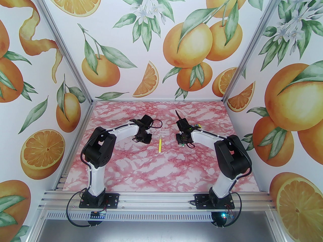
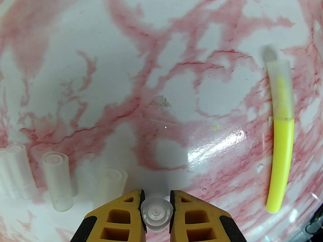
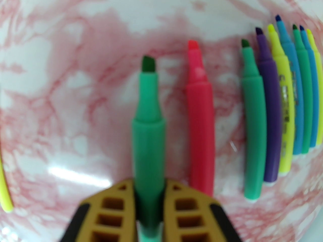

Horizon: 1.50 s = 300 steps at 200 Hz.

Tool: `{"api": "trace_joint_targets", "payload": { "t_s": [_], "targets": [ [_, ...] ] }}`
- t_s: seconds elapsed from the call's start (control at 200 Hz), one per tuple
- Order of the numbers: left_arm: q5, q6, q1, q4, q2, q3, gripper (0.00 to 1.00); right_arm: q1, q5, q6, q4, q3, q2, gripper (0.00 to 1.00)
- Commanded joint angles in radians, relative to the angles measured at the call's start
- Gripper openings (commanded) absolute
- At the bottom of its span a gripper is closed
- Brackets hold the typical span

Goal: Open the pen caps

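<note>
Low in the left wrist view, my left gripper [image 2: 156, 194] is clenched on a clear pen cap [image 2: 156, 214], seen end-on. Several loose caps [image 2: 58, 183] lie on the marble table [image 2: 101, 59] at lower left.

At bottom centre of the right wrist view, my right gripper [image 3: 150, 183] is clamped round a green pen [image 3: 149, 125] whose chisel tip is bare. I judge that pen done, bar setting both halves down. Just right of it lies a pink pen [image 3: 200, 120], also uncapped. At the right edge, a row of bare-tipped pens [image 3: 271, 110] lies side by side.

As far as I can see, one job is left. A yellow pen [image 2: 280, 160] at the right of the left wrist view has its translucent cap [image 2: 280, 87] on. In the overhead view it lies between the two grippers.
</note>
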Motion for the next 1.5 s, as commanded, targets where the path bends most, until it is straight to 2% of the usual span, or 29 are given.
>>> {"api": "trace_joint_targets", "payload": {
  "t_s": [0.0, 0.46, 1.061, 1.316, 1.496],
  "targets": [
    [-0.034, 0.006, -0.001, -0.025, 0.032, 0.037, 0.00, -0.008, -0.016, 0.015, -0.023, 0.027, 0.021, 0.05],
    [-0.063, 0.002, 0.000, -0.044, 0.043, 0.043, 0.09, -0.011, 0.025, 0.000, -0.047, 0.042, 0.033, 0.12],
    [-0.062, -0.020, 0.033, -0.014, 0.021, 0.018, 0.13, -0.015, 0.065, -0.014, -0.069, 0.068, 0.050, 0.16],
    [-0.062, -0.023, 0.039, -0.009, 0.014, 0.013, 0.22, -0.015, 0.061, -0.019, -0.073, 0.073, 0.053, 0.19],
    [-0.045, -0.025, 0.040, 0.005, -0.002, 0.006, 0.23, -0.015, 0.061, -0.024, -0.073, 0.073, 0.049, 0.21]
  ]
}}
